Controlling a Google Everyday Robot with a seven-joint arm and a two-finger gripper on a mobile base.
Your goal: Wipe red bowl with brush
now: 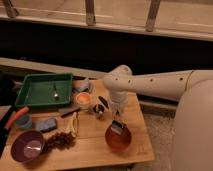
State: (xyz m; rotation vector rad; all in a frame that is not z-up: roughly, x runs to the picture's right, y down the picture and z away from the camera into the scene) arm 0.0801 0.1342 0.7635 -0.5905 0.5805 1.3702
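Note:
The red bowl (119,141) stands on the wooden table (90,150) near its front right. My gripper (117,122) hangs from the white arm (150,85) just over the bowl's far rim, pointing down. It is shut on the brush (117,128). The brush's pale grey head sits at the bowl's far inner side, and its black handle sticks out to the gripper's upper left.
A green tray (37,82) holding a small utensil stands at the back left. A small orange-rimmed cup (83,101), a dark small object (101,106) and a dark-handled knife (67,111) lie mid-table. A purple-maroon bowl (28,146), an orange-handled tool (17,117) and a blue sponge (48,124) are at the left.

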